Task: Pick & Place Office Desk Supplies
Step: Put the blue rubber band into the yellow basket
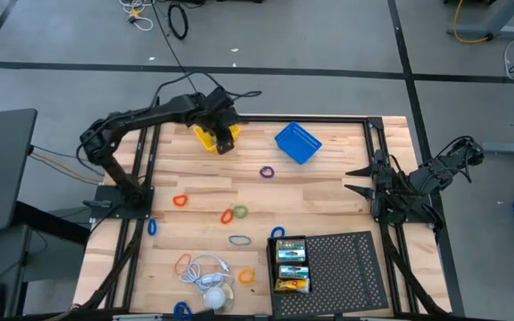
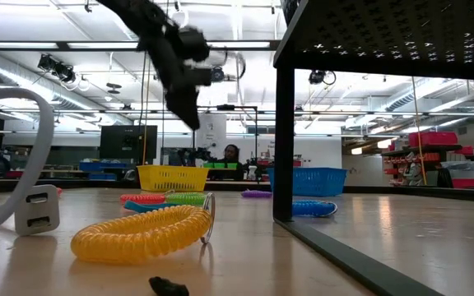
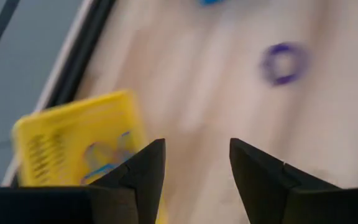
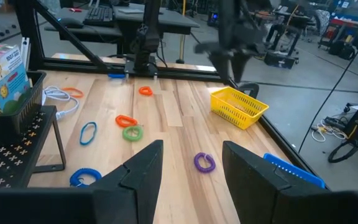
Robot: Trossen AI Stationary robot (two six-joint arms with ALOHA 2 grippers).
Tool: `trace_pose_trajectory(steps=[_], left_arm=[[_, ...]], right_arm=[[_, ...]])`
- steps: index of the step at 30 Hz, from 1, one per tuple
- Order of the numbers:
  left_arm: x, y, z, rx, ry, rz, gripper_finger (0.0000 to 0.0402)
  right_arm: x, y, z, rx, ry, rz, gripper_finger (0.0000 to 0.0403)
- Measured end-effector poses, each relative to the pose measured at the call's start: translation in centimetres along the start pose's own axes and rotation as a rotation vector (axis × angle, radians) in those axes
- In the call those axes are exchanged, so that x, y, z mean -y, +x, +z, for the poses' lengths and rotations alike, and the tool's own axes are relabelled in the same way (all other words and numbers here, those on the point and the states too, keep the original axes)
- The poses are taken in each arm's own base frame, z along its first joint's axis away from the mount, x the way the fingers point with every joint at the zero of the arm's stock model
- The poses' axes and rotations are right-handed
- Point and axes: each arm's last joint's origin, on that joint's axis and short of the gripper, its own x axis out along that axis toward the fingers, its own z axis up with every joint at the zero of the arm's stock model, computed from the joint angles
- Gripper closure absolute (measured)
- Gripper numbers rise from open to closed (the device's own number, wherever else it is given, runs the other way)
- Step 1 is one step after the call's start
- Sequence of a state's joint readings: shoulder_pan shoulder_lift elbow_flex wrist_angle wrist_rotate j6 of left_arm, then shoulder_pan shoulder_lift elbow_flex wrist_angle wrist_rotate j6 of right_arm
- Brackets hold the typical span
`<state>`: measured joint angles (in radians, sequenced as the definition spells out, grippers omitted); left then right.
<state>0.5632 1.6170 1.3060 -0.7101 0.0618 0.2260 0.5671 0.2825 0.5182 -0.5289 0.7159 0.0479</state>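
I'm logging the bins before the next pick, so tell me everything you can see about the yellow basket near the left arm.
The yellow basket is a small rectangular bin that looks like plastic, with slotted walls and an open top. It sits upright on the wooden table at the far edge, left of the blue basket. Coloured items lie inside it, too blurred to name. The left gripper hovers open above its near right corner, not touching it.

Light wooden table [image 1: 328, 183], yellow basket [image 1: 205, 136], blue basket [image 1: 297, 143], scattered coloured loops [image 1: 233, 214], black perforated tray [image 1: 346, 267], white cable [image 1: 205, 272]

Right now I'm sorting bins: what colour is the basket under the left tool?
Yellow basket, clearest in the right wrist view.
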Motion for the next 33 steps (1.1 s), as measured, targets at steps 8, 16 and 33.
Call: trace_pose_trajectory(steps=[8,16,33], left_arm=[[9.6,-1.7,0.4,0.004,0.206,-0.215,0.0225],[18.0,0.3,-3.5,-0.113,0.307,-0.212,0.0224],[26.5,3.2,-9.0,0.039,0.276,-0.431,0.0223]], right_arm=[[0.0,0.0,0.0,0.000,0.006,-0.008,0.0227],[-0.1,0.1,0.0,-0.007,0.011,-0.016,0.0227],[-1.4,1.9,0.3,-0.045,-0.041,-0.078,0.0227]])
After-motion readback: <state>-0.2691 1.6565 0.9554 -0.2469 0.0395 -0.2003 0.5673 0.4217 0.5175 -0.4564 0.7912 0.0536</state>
